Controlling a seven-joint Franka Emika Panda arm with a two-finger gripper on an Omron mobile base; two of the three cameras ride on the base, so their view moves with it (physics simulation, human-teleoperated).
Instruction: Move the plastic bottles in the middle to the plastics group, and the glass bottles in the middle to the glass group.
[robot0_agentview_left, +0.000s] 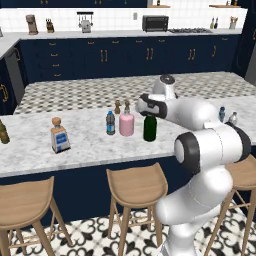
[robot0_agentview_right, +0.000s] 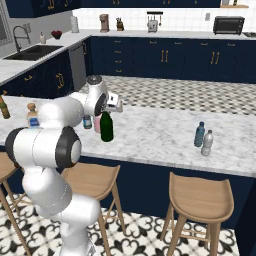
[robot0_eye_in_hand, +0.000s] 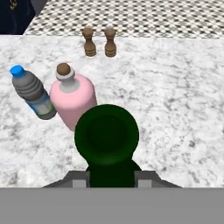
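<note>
On the marble counter (robot0_agentview_left: 90, 145), centre of the left base view: three bottles stand in a tight cluster.
Green wine bottle (robot0_agentview_left: 150, 128): upright at the right end of the cluster; in the hand view its dark body (robot0_eye_in_hand: 106, 135) rises from the bottom centre, neck between the two finger tips.
Gripper (robot0_eye_in_hand: 112, 180): closed on the green wine bottle's neck, one grey finger pad (robot0_eye_in_hand: 79, 180) pressed to each side; in the left base view the hand (robot0_agentview_left: 150, 107) sits right on top of the bottle.
Pink bottle (robot0_agentview_left: 126, 124): just left of the green one, squat, with a narrow neck and stopper; in the hand view it stands at centre left (robot0_eye_in_hand: 72, 99), close behind the green bottle.
Water bottle (robot0_agentview_left: 110, 123): left of the pink bottle, clear with a blue label; at the left of the hand view (robot0_eye_in_hand: 34, 93).
Brown shakers (robot0_eye_in_hand: 99, 42): a pair side by side at top centre of the hand view, apart from the cluster.
Square cork-stoppered bottle (robot0_agentview_left: 59, 136): left part of the left base view, well apart from the cluster.
Amber bottle (robot0_agentview_left: 3, 132): far left edge of the same view.
Blue-tinted bottle (robot0_agentview_right: 199, 134) and grey-clear bottle (robot0_agentview_right: 207, 143): side by side at the right of the right base view, well apart from the green bottle (robot0_agentview_right: 106, 127).
</note>
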